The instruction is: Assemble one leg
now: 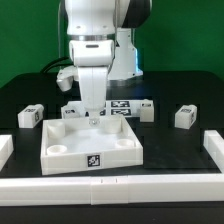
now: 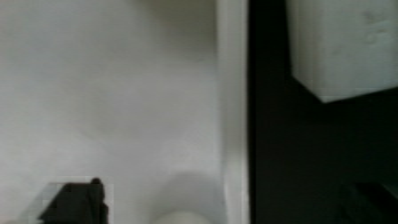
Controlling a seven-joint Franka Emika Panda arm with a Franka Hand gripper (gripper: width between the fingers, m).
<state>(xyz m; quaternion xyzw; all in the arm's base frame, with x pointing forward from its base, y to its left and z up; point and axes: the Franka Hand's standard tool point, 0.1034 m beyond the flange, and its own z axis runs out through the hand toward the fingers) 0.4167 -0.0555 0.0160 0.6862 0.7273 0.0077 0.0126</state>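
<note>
Pincer [image 1: 92, 120] dipped into white tray [image 1: 60, 152] at far wall, open, leg [image 1: 185, 116] outside tray

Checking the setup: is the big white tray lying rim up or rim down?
Rim up: the tray shows raised walls around a hollow inside facing upward.

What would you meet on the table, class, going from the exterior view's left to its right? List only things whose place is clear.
left bar → left leg → tray → right leg → right bar. The tagged pieces behind the tray overlap it, so they are left out.
</note>
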